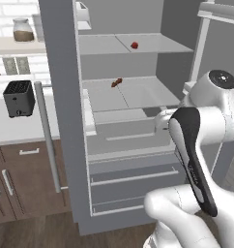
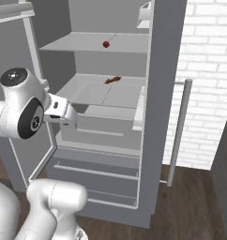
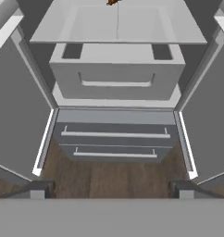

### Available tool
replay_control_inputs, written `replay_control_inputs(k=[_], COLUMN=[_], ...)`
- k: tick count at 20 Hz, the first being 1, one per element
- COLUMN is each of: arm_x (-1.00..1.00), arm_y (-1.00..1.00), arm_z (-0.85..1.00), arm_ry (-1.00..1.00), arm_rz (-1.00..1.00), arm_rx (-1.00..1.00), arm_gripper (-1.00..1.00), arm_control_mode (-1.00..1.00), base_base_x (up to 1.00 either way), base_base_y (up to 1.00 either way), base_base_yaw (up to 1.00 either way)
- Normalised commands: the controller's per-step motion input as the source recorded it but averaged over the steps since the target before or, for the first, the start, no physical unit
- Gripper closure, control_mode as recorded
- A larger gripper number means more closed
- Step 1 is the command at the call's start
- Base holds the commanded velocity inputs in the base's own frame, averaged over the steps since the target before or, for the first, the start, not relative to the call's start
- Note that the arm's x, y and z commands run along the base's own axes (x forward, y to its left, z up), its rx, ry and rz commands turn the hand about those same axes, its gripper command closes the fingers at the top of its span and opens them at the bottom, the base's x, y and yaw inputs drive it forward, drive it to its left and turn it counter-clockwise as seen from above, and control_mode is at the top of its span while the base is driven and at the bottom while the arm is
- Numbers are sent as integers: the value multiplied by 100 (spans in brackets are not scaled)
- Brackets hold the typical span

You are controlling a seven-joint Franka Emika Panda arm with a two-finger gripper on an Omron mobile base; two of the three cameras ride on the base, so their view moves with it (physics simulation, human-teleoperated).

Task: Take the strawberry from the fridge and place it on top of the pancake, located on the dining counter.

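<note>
Counter (image 1: 12, 128) surface at far left carries a dark toaster (image 1: 18, 98), with a jar (image 1: 23, 30) on the shelf above it. To its right we see the fridge (image 1: 65, 121) with both doors swung open and a long silver handle (image 1: 47, 135) on the left door. Inside, the strawberry (image 1: 134, 45) (image 2: 106, 44) sits on the upper shelf, near its middle seam. One shelf lower lies an elongated reddish-brown food item (image 1: 116, 83) (image 2: 112, 80) (image 3: 112, 2). Below that are a pale inner drawer (image 3: 116, 74) and two lower drawers (image 3: 115, 141). At right, the hand (image 3: 112, 190) faces the fridge interior from outside, fingertips (image 3: 37, 189) spread wide, holding nothing and well apart from the strawberry.
</note>
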Motion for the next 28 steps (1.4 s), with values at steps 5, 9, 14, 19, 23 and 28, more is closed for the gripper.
replay_control_inputs(k=[5, 9, 14, 19, 23, 28], arm_x=[-3, -29, -61, -86, -66, -14], arm_y=[-14, -7, 0, 0, 0, -1], arm_z=[33, 52, 42, 3, 0, 0], arm_ry=[-4, 0, 0, -6, -1, 0], arm_rz=[3, 0, 0, 0, 0, 0], arm_rx=[0, 0, 0, 0, 0, 0], arm_gripper=[-100, -100, -100, -100, -100, -100], arm_control_mode=[-100, -100, -100, -100, -100, -100], base_base_x=[0, 0, 0, 0, 0, 0], base_base_y=[0, 0, 0, 0, 0, 0], base_base_yaw=[0, 0, 0, 0, 0, 0])
